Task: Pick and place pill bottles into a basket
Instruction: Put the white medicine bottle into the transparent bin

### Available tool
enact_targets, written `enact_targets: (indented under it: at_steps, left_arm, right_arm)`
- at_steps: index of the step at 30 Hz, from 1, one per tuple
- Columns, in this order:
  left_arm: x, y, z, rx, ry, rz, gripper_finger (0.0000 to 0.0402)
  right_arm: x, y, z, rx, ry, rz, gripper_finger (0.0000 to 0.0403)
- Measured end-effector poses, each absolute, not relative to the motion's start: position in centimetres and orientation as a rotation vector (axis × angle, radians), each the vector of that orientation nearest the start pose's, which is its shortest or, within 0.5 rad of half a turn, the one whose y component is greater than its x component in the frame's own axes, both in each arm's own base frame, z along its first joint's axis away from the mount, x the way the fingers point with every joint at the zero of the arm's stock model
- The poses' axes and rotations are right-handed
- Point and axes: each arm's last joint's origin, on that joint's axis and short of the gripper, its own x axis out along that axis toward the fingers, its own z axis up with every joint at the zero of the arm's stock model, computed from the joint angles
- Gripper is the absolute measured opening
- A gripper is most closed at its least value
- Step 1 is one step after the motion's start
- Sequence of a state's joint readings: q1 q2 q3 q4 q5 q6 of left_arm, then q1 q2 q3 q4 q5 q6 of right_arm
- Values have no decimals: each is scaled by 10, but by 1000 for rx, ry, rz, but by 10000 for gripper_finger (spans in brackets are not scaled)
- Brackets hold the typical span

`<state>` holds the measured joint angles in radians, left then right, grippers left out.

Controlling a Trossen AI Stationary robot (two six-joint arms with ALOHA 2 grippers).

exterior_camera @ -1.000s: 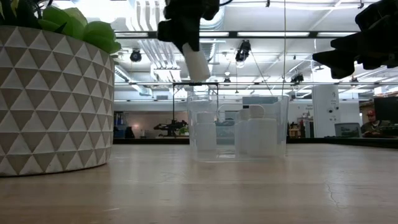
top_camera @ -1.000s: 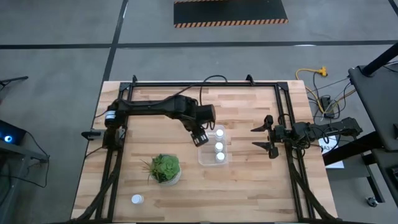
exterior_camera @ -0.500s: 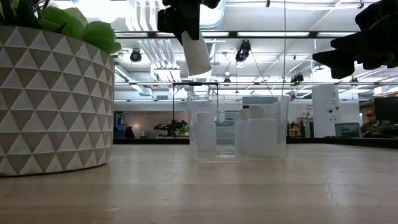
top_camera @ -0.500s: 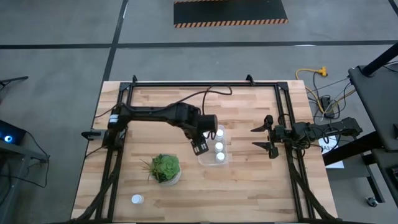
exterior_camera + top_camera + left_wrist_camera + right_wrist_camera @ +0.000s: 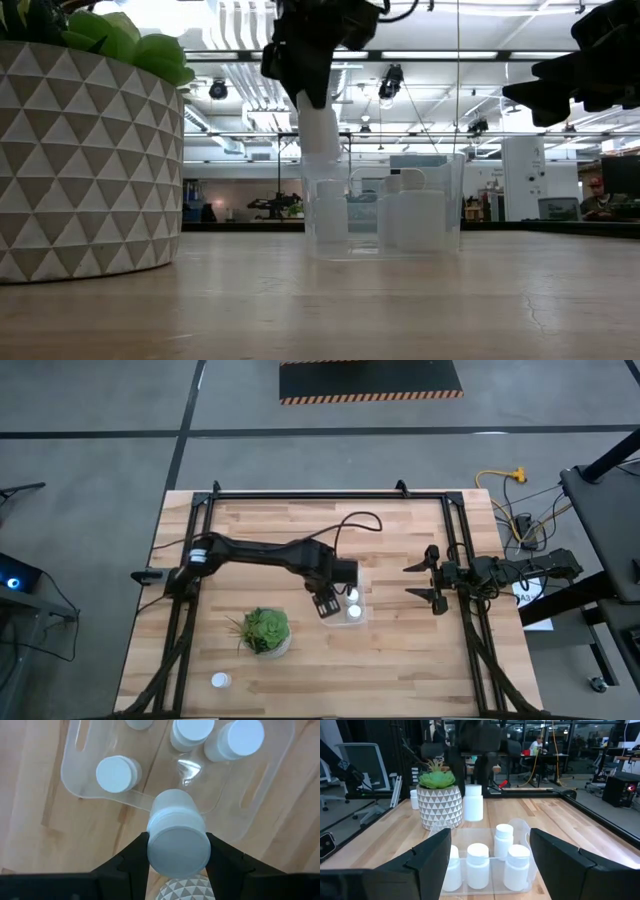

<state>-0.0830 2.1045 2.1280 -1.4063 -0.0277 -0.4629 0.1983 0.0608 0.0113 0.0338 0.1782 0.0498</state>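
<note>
Bottles first: one loose pill bottle point(image 5: 220, 680) stands at the tabletop's point(image 5: 400, 660) near-left corner, beyond the potted plant point(image 5: 265, 631). Further right, the left claw point(image 5: 177, 851) is clamped on a pill bottle point(image 5: 177, 837) hanging over the basket's point(image 5: 260, 795) rim, four bottles inside. Released here, it could likely strike the wall and tumble outside. Far right, the right claw point(image 5: 428, 572) waits with fingers apart.
</note>
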Motion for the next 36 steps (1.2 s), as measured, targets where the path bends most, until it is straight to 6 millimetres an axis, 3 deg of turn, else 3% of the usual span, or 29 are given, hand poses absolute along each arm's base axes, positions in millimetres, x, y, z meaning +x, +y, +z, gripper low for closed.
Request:
enact_targets:
  at_steps: [7,27,36]
  left_arm:
    - [422,-34,287,-285,1389,262,143]
    - [427,-32,285,-240,1350,260,143]
    - [426,-29,265,-219,1398,262,143]
  right_arm:
    - [99,15,166,48,16,20,260]
    - [99,15,166,49,16,20,260]
    - [99,15,166,48,16,19,260]
